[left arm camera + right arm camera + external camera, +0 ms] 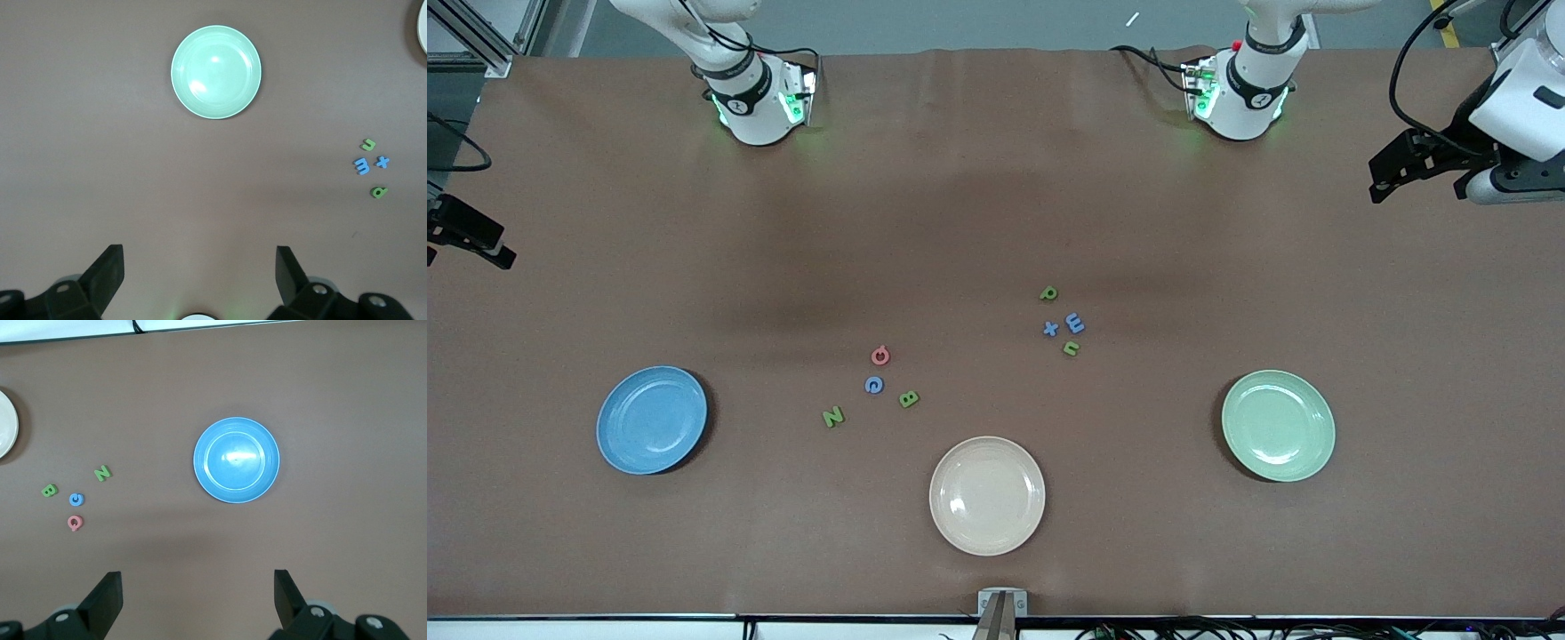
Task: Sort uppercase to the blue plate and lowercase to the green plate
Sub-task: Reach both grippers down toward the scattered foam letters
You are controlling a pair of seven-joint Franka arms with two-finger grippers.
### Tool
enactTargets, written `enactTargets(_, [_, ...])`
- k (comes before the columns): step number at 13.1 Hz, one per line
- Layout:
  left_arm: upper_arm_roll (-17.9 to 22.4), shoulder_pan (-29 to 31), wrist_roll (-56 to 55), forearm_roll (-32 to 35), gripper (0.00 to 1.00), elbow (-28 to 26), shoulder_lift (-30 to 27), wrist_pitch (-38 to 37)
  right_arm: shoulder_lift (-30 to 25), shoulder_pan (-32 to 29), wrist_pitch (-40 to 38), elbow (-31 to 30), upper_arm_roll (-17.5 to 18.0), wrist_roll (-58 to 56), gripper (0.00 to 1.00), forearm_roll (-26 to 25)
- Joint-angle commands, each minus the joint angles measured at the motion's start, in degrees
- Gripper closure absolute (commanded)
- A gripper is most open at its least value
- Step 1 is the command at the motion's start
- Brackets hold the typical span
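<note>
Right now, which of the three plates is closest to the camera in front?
The cream plate. It sits lowest in the front view, nearer than the blue plate and the green plate, which lie toward the table's two ends.

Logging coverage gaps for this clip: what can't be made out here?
- Cream plate: cut off by the picture edge in both wrist views.
- Right gripper: mostly cut off at the front view's edge.
- Pink letter: out of sight in the left wrist view.

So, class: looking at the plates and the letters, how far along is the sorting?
Nothing is done: the blue plate and green plate hold no letters. Nothing is in hand: the left gripper and right gripper are open, raised. All uppercase and lowercase letters remain on the table.
</note>
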Motion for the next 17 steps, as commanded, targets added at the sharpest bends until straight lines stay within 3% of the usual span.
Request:
enactTargets(1, [0.03,0.02,0.61,0.14,0.0,1.34,0.78,-0.5,0.15,-0.21,-0.69,0.6,0.11,-0.02,0.0,0.55])
enactTargets(6, [0.03,-0.16,0.7,0.14,0.0,1.34,0.78,-0.59,0.15,-0.03,-0.95,0.6,0.12,0.07,0.0,0.64])
enactTargets(9, [-0.58,-0.77,-0.79,-0.21,0.0,-1.73,2.26,-0.06,0.06,-0.03,-1.04,0.6,0.12,0.07,0.0,0.72])
enactTargets(11, [-2.85,-0.78,-5.16,-0.21,0.0,-4.97,3.41,4.39,0.14,-0.12,-1.04,0.6,0.12,0.07,0.0,0.72])
enactTargets(13, [-6.19,-0.78,-12.27,0.49,0.0,-5.08,7.78,7.39,0.15,-0.21,-1.04,0.51,0.03,0.07,0.0,0.72])
enactTargets(17, [-8.49,-2.35,-18.01,0.66,0.0,-5.51,15.96,16.35,2.33,-0.21,-0.87,-0.02,0.03,-0.02,0.0,0.64])
